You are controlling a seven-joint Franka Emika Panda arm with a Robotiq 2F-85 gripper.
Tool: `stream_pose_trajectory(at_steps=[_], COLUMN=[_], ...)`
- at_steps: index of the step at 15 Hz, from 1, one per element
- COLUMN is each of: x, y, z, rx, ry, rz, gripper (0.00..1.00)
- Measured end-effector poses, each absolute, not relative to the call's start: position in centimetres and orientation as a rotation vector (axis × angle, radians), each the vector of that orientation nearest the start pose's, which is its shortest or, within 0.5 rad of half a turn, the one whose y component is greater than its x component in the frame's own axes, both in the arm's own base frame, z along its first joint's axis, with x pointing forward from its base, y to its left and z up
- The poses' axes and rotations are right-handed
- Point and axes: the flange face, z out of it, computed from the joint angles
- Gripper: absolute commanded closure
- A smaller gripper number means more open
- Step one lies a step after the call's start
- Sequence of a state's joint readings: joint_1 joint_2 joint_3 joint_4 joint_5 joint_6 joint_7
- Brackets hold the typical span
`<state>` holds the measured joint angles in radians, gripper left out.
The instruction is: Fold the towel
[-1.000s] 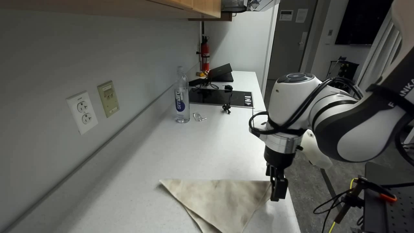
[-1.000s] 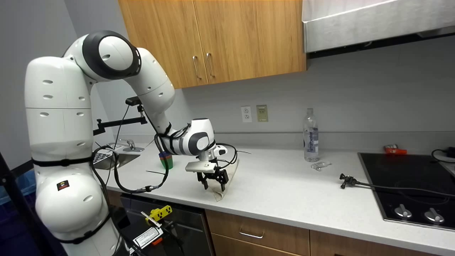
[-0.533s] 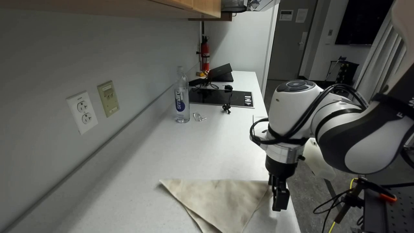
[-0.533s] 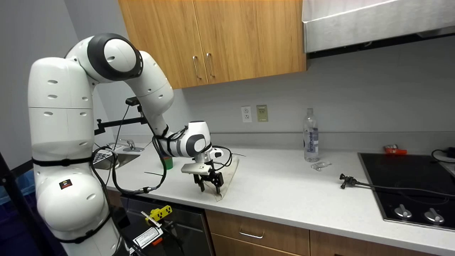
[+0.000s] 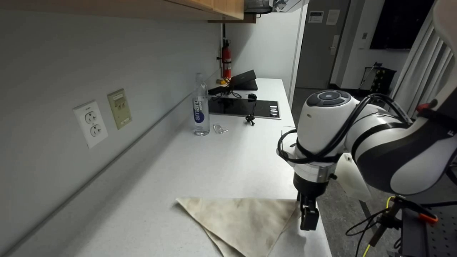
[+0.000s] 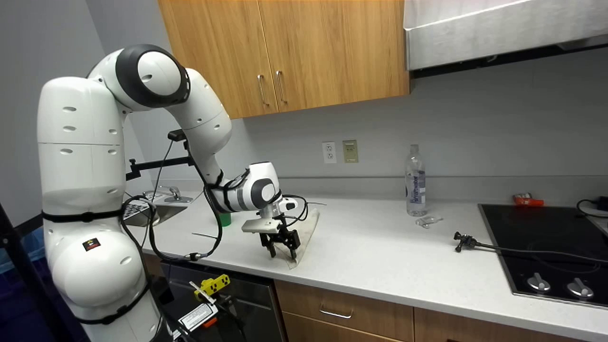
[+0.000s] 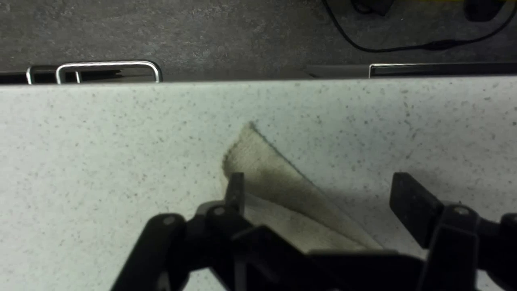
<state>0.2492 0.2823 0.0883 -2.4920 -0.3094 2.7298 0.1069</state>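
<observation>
A beige towel (image 5: 246, 221) lies on the white counter, folded over into a roughly triangular shape with a lower layer showing at one side. It also shows under the hand in an exterior view (image 6: 308, 235). Its narrow corner, with two layers visible, points to the counter's front edge in the wrist view (image 7: 278, 182). My gripper (image 7: 319, 194) is open, fingers wide apart, just above that corner. The left finger overlaps the towel in the wrist view; the right finger is over bare counter. The gripper also shows in both exterior views (image 5: 309, 219) (image 6: 283, 252). Nothing is held.
A clear water bottle (image 6: 415, 187) and a small clear plastic piece (image 6: 428, 221) stand along the counter. A black mount with cable (image 6: 465, 241) lies by the cooktop (image 6: 551, 247). A green cup (image 6: 225, 219) is partly hidden behind the arm. The wall runs behind.
My gripper has moved slightly toward the counter's front edge and a little lower, past the towel's edge, staying open. The towel has not visibly moved.
</observation>
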Motion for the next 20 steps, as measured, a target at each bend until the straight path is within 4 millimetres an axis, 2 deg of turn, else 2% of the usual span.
stream_pose_trajectory(at_steps=[9, 13, 14, 15, 20], x=[43.40, 43.56, 43.56, 43.51, 43.51], y=[16.76, 17.09, 17.20, 17.21, 17.17], z=[17.52, 17.42, 17.30, 17.16, 17.10], rx=[-3.167, -3.147, -3.142, -3.141, -3.142], ry=[-0.844, -0.842, -0.834, -0.833, -0.833], rz=[-0.031, -0.078, -0.085, -0.081, -0.079], gripper=[0.07, 0.00, 0.04, 0.00, 0.00])
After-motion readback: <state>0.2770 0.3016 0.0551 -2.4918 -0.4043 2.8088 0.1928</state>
